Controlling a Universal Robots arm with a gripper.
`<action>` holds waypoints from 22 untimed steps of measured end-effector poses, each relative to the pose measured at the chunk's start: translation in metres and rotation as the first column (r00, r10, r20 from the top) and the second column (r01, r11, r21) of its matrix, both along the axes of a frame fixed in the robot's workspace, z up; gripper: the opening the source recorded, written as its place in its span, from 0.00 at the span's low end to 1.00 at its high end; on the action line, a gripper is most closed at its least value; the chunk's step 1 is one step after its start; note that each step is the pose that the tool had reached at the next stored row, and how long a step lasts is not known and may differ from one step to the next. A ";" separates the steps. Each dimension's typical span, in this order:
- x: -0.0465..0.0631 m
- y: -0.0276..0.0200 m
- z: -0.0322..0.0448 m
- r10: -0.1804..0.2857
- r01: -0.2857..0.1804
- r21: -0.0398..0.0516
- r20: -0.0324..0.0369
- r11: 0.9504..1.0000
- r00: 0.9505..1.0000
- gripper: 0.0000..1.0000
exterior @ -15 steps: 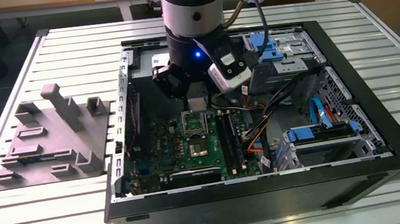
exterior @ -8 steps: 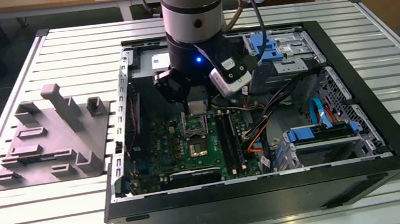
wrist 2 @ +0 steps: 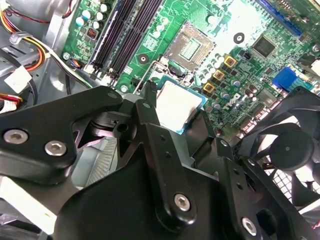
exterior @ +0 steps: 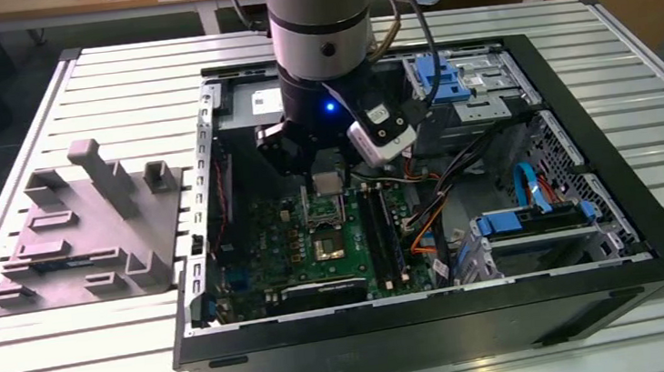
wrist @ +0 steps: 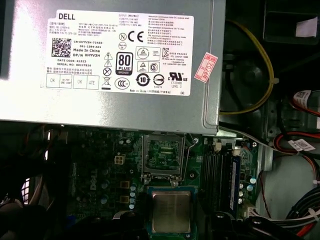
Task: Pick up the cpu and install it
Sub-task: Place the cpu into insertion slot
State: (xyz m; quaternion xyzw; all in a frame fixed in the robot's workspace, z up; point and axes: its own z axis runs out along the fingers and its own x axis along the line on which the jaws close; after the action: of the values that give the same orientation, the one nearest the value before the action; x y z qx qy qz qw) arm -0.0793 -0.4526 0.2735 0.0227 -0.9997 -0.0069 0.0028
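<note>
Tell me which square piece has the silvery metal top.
The cpu, held in the gripper; the empty socket beyond it shows a green centre instead.

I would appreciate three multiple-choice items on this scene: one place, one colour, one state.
1. Where does the grey tray lie? A) on the floor B) beside the computer case, on the exterior view's left C) on a shelf
2. The motherboard is: A) green B) red C) white
3. The cpu is: A) already installed B) lying on the tray C) held in the gripper
Key: 1B, it rests on the slatted table outside the case; 2A, green in both wrist views; 3C, it hangs in the gripper, the socket empty.
</note>
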 end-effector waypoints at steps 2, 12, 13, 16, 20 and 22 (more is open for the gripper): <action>0.000 0.0000 0.0000 0.000 0.000 0.000 0.000 1.000 1.000 0.47; 0.000 0.0000 -0.0012 0.000 0.000 0.000 0.000 1.000 1.000 0.47; 0.000 0.0000 -0.0028 -0.002 0.002 0.000 0.000 1.000 1.000 0.47; 0.000 -0.0001 -0.0081 -0.005 0.005 0.000 0.000 1.000 1.000 0.47; 0.000 -0.0031 -0.0153 -0.005 0.005 0.000 0.000 1.000 1.000 0.47; 0.000 -0.0075 -0.0189 -0.005 0.005 0.000 0.000 1.000 1.000 0.47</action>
State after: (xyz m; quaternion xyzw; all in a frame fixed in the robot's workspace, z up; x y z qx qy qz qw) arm -0.0796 -0.4601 0.2545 0.0200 -0.9998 -0.0069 0.0029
